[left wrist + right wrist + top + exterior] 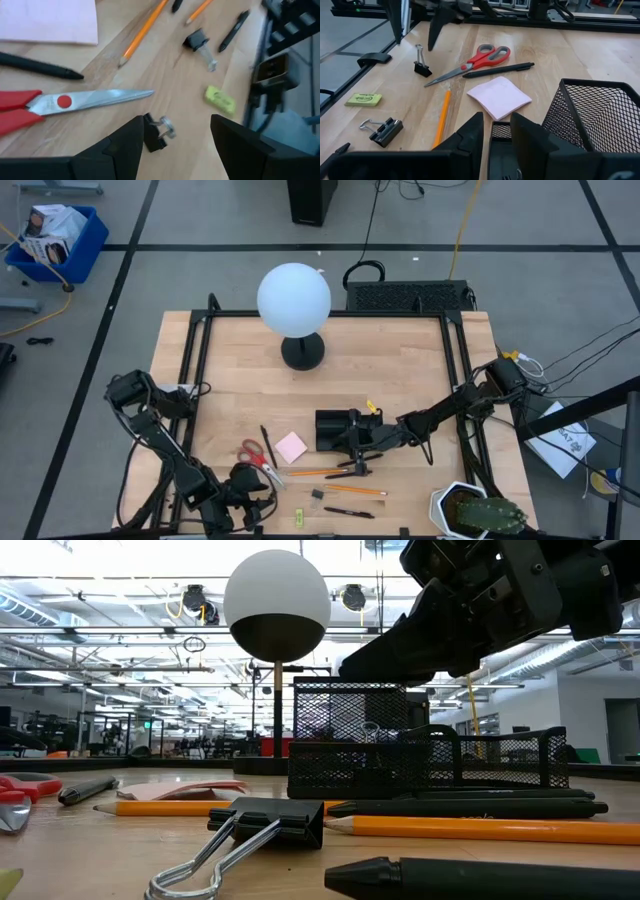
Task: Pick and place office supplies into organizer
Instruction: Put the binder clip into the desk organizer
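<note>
— Hovering low like that, what is the left pincer [175,145] after?

— My guess is the small black clip [156,134] lying on the desk [230,405] right between its fingers. They stand wide apart and hold nothing; the red-handled scissors [60,104] lie just beside it, the yellow-green piece [220,98] a little beyond.

— And the right pincer [495,135]?

— It hangs over the black mesh organizer [600,117], fingers a narrow gap apart. Whether something is held there, I cannot tell. The position suggests a drop-off into the tray below it.

— What remains loose?

— Ahead of the right pincer: the pink sticky-note pad [498,96] just past the organizer's edge, an orange pencil [442,118], a black pen [500,69], a second clip [384,130]. Most supplies look not yet stowed.
</note>
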Tool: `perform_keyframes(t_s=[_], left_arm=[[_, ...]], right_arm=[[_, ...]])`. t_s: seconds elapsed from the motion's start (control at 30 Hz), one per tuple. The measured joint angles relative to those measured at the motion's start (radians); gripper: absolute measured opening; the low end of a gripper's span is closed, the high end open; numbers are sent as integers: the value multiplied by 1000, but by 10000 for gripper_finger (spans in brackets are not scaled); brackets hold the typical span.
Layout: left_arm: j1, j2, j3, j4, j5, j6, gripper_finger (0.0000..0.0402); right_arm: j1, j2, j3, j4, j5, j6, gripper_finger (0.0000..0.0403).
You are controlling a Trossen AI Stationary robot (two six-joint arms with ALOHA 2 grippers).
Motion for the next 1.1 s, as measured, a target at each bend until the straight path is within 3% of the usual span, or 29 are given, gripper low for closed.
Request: perform_keyframes(t_s=[0.13, 0.6, 1.1], left_arm=[[14, 34, 0, 0, 45, -27, 239], [16, 48, 0, 4, 45, -49, 232], [30, 48, 0, 5, 53, -44, 65]], right_arm=[[0, 0, 0, 3, 0, 0, 91], [0, 0, 0, 6, 0, 3, 91], [0, 0, 0, 6, 0, 3, 91]])
